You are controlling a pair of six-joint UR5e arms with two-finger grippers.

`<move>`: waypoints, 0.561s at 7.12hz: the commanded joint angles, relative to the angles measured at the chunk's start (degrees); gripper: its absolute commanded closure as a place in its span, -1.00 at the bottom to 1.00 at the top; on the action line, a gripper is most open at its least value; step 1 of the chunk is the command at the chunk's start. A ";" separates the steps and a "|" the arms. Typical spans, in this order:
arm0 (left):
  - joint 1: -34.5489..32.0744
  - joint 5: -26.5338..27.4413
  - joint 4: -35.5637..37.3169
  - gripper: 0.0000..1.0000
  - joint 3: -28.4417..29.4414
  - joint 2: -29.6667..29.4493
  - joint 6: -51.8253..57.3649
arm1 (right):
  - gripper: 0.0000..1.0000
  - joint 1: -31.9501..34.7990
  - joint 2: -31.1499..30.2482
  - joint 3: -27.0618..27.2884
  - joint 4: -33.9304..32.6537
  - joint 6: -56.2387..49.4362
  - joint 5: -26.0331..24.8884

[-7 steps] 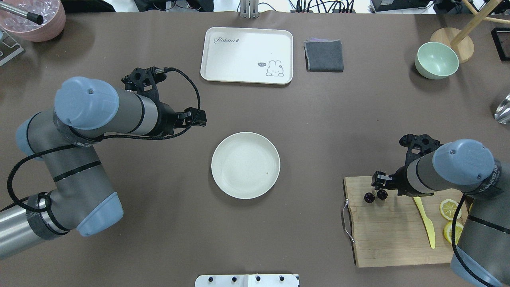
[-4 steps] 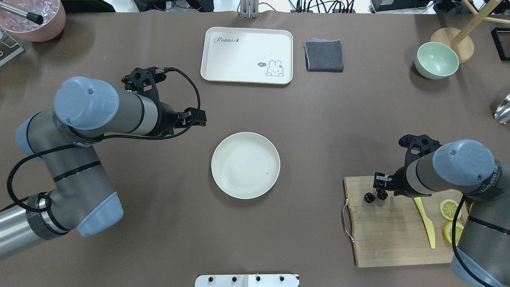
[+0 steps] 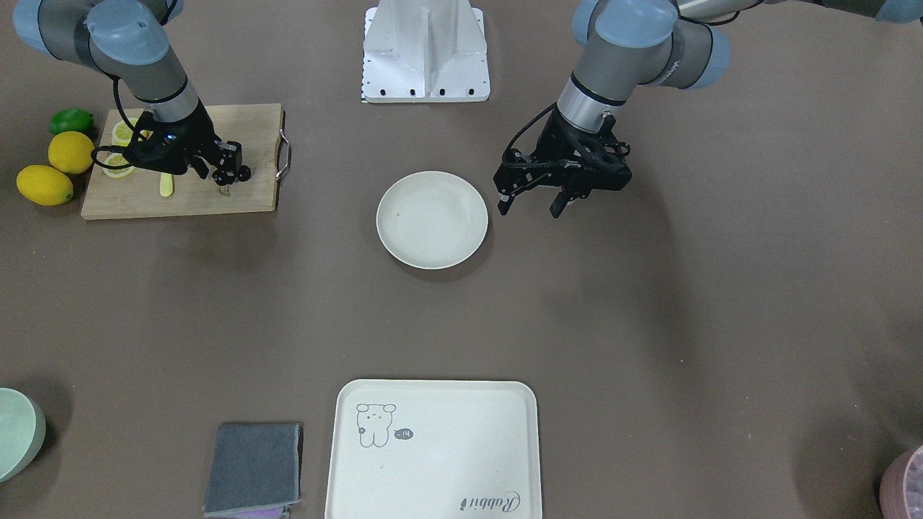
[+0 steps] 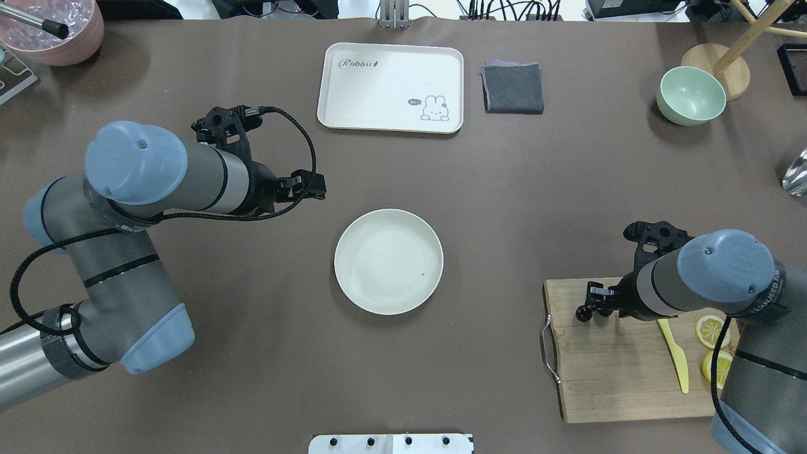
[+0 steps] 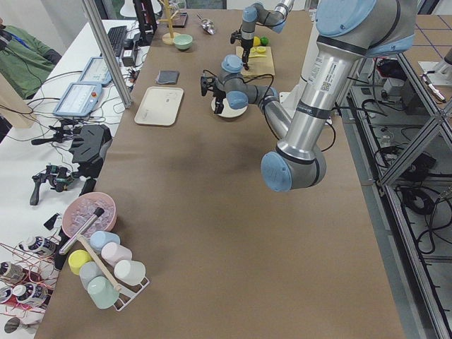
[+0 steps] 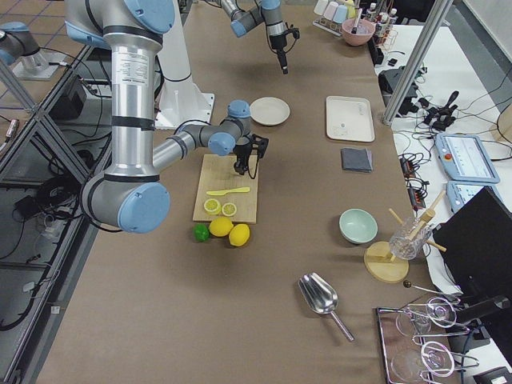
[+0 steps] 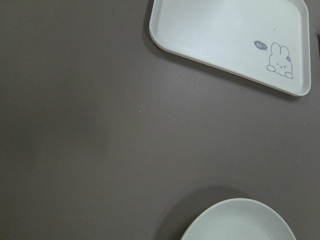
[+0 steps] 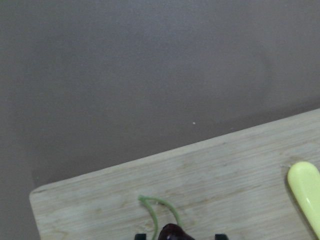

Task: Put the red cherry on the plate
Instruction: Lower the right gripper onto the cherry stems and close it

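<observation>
The red cherry (image 4: 583, 313) lies at the far left corner of a wooden cutting board (image 4: 618, 378). Only one dark fruit shows from above; my right gripper (image 4: 596, 301) covers the other. In the right wrist view a cherry (image 8: 175, 233) sits between the two fingertips with gaps on both sides, its green stems (image 8: 155, 210) curling ahead, so this gripper is open. The empty cream plate (image 4: 388, 261) rests mid-table. Beside the plate (image 3: 431, 220), my left gripper (image 3: 530, 204) hovers open and holds nothing.
A yellow knife (image 4: 674, 353) and lemon slices (image 4: 711, 329) lie on the board. Whole lemons (image 3: 45, 184) and a lime (image 3: 72, 120) sit beside it. At the far edge are the rabbit tray (image 4: 391, 87), a grey cloth (image 4: 512, 88) and a green bowl (image 4: 690, 94).
My right gripper has dropped lower over the cherries, and one of the two fruits is now hidden under it. The left arm has stayed put.
</observation>
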 commanded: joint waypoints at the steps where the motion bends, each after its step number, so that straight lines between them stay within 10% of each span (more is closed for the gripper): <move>1: -0.02 0.00 0.00 -0.96 0.00 -0.07 0.00 | 0.58 -0.17 0.33 -0.05 -0.14 0.00 0.00; 2: -0.02 0.00 0.00 -0.96 0.00 0.01 0.00 | 1.00 -0.08 0.68 0.03 -0.14 0.00 0.00; 4: -0.02 -0.09 0.00 -0.96 -0.52 0.01 0.00 | 1.00 2.27 0.16 0.99 -0.14 -0.44 0.61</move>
